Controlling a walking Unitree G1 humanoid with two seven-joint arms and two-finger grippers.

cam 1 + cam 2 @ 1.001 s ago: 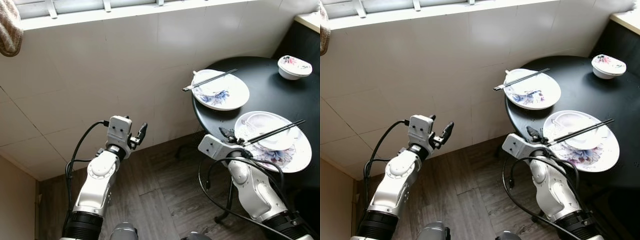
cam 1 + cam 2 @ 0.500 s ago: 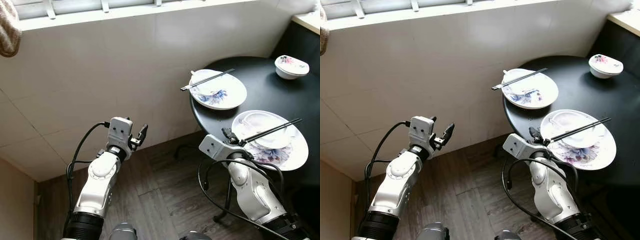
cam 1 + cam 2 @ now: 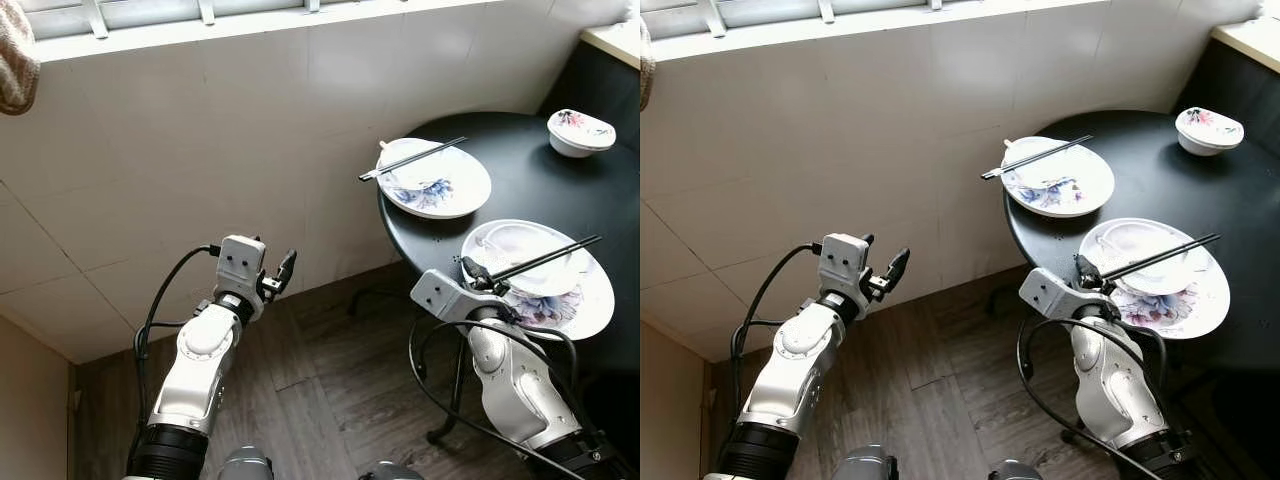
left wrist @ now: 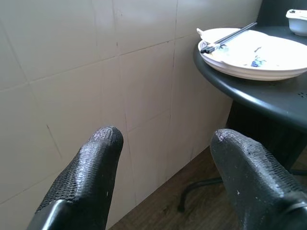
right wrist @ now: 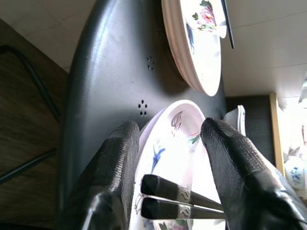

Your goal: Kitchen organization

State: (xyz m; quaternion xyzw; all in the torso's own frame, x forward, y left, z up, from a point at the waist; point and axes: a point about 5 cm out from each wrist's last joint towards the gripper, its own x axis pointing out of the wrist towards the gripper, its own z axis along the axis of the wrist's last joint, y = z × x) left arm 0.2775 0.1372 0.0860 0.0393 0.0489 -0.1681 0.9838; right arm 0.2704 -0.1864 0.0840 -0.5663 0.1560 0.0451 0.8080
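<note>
Right gripper point(image 3: 476, 271): fingers spread, empty, at near rim of floral plate point(image 3: 590, 305) bearing a bowl point(image 3: 528, 255) and black chopsticks point(image 3: 545, 258).
Left gripper point(image 3: 281, 272): open, empty, facing tiled wall point(image 3: 200, 150).
Round black table point(image 3: 540, 190): farther plate point(image 3: 440, 180) with chopsticks; small lidded bowl point(image 3: 580, 132) at far edge.

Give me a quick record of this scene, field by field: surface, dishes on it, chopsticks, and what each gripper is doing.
surface: round black table beside a tiled wall
near dish: floral plate with a white bowl on it
near chopsticks: black chopsticks across that bowl
far dish: second floral plate, chopsticks across it
back dish: small lidded bowl
right gripper: open, fingers either side of the near chopsticks' ends
left gripper: open, held over the floor facing the wall
</note>
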